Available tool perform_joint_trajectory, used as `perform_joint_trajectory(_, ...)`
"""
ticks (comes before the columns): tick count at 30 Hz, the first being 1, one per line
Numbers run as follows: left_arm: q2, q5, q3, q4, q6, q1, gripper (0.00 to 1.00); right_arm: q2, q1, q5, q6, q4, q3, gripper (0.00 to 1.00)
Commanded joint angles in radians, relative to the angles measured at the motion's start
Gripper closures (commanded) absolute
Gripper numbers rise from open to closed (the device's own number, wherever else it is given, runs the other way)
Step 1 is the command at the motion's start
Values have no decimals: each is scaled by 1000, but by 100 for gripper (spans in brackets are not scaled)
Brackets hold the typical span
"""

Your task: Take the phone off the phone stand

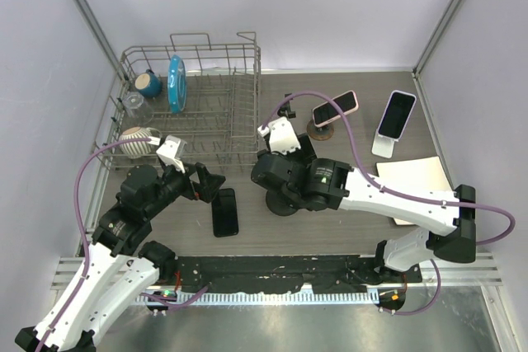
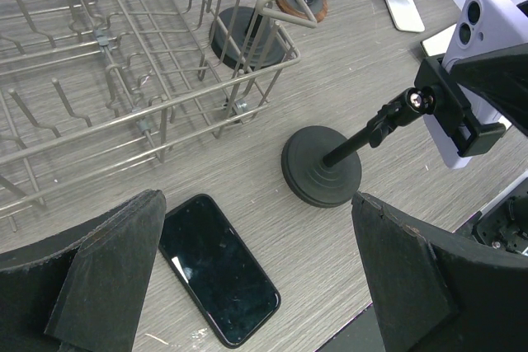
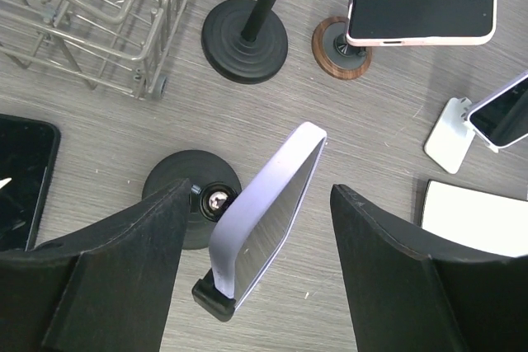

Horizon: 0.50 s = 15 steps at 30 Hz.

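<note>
A lavender phone [image 3: 268,212] is clamped in a black phone stand with a round base [image 3: 177,183]; the phone tilts upward. My right gripper [image 3: 258,228] is open, one finger on each side of the phone, not touching it. In the top view the right gripper [image 1: 289,172] covers the phone above the stand base [image 1: 283,201]. The left wrist view shows the phone's back [image 2: 487,47] and the stand base [image 2: 322,166]. My left gripper [image 2: 257,212] is open and empty, well above the table left of the stand, also seen from the top [image 1: 206,183].
A black phone [image 1: 224,212] lies flat on the table under my left gripper. A wire dish rack [image 1: 198,113] stands at the back left. Behind are an empty black stand [image 3: 245,51], a pink phone on a wooden stand [image 1: 334,107], a phone on a white stand [image 1: 396,117] and a notepad [image 1: 417,179].
</note>
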Motion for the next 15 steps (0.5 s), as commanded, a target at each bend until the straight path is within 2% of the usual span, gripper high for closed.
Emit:
perform_joint_trajectory(1, -7, 0, 6, 42, 3, 4, 0, 26, 5, 59, 41, 26, -10, 26)
perform_joint_trajectory(7, -7, 2, 6, 42, 3, 5, 0, 43, 5, 86, 53, 12, -30, 31)
perform_joint_trajectory(10, -5, 5, 6, 42, 3, 5, 0, 42, 5, 85, 52, 12, -36, 44)
perform_joint_trajectory(11, -2, 8, 6, 40, 2, 5, 0, 39, 5, 82, 44, 14, -36, 52)
perform_joint_trajectory(15, 3, 25, 4, 49, 3, 5, 0, 17, 5, 44, -11, 63, -56, 67)
